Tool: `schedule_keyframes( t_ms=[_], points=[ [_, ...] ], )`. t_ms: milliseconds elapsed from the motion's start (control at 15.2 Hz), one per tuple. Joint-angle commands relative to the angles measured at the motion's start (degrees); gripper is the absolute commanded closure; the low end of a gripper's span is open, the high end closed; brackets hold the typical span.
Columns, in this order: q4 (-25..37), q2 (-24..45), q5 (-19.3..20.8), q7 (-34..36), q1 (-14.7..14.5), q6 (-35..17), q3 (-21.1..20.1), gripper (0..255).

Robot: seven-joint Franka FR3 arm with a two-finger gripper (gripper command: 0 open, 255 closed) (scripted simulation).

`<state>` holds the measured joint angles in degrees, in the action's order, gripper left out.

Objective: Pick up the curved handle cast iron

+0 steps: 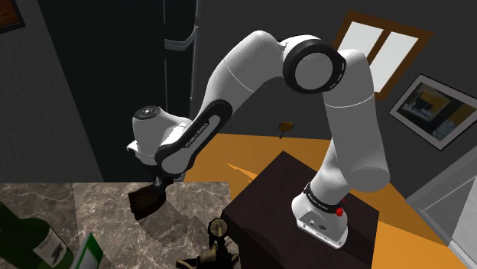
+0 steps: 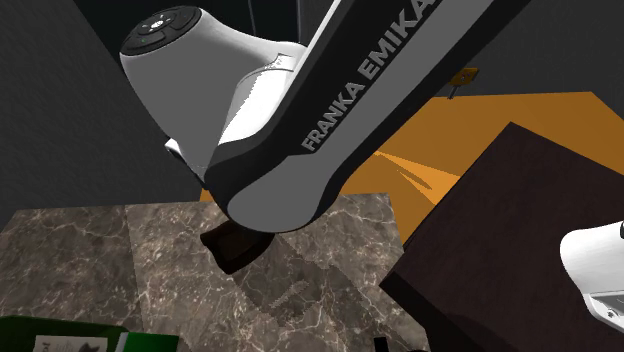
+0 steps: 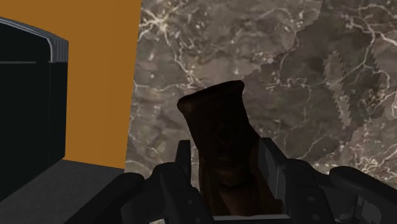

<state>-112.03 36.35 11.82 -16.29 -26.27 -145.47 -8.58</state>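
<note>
End effector (image 3: 225,150) clamps the dark brown cast iron (image 3: 213,108) over the marbled tabletop (image 3: 299,57); a slow vertical lift should prevent slipping.

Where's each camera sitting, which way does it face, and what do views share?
Shoulder view: beside the stand, looking down over the marble counter; whole arm shows.
Second exterior view: close over the counter, looking down; the arm crosses it.
Wrist view: on the hand, looking down past the gripper at the dark iron.
All share the dark iron on marble.
</note>
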Motion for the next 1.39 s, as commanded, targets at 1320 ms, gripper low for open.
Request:
schedule_keyframes(
  t_ms=[1320],
  points=[
    [-1.5, -8.7, -2.24, -1.59, 1.31, 7.18, -1.8, 255]
  ],
)
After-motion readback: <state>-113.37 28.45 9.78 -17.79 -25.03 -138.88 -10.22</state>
